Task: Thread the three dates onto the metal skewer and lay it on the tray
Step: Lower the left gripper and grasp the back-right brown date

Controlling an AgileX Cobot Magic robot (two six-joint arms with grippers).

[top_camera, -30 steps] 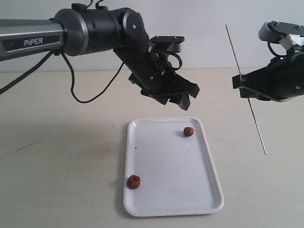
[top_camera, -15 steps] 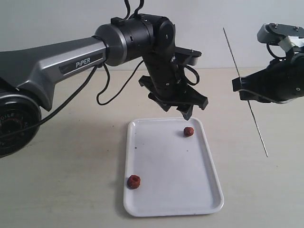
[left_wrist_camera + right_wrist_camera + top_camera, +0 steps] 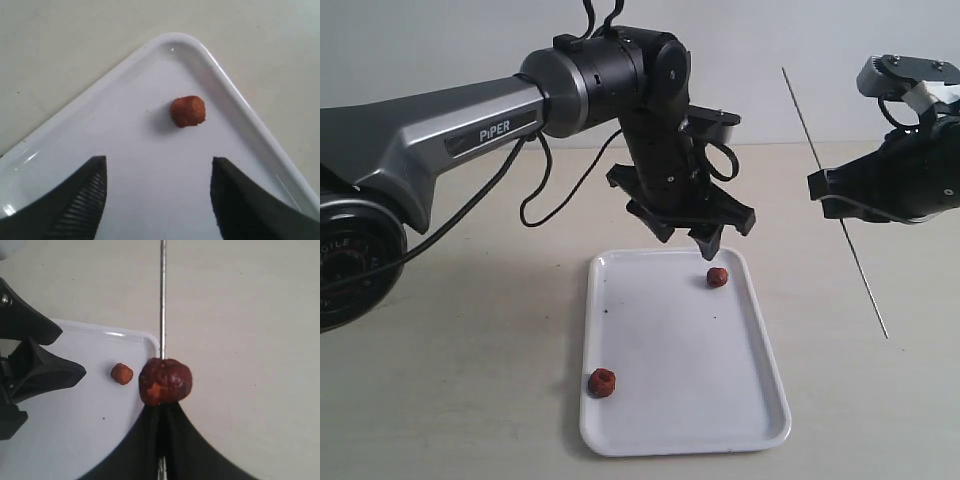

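"Two dates lie in the tray (image 3: 680, 350), don't they? Closest to us, the near date (image 3: 602, 381) sits at the tray's lower left corner, just inside the rim."

"Right, and the far date (image 3: 717, 277) lies in the tray's upper right corner, well apart from it. Nothing else is in there but a few dark specks."

"Why does the left gripper (image 3: 705, 240) hang above that corner?"

"To pick that one up, I'd say. Its wrist camera shows the jaws spread wide with nothing between them, and the far date (image 3: 187, 111) lies just ahead of the gap. It isn't touching the fruit yet."

"And the third date (image 3: 165, 381)?"

"Already on the metal skewer (image 3: 807, 130), at the right of the frame, off the tray and above the bare table (image 3: 450, 330). The right gripper (image 3: 828, 190) is clamped on the rod, and the fruit sits right against its fingertips. From where we stand the gripper hides it."

"Why hold the rod tilted up in the air?"

"My guess is that it keeps a free end clear of the table, so the next date can be pushed on. One threaded, two to go."
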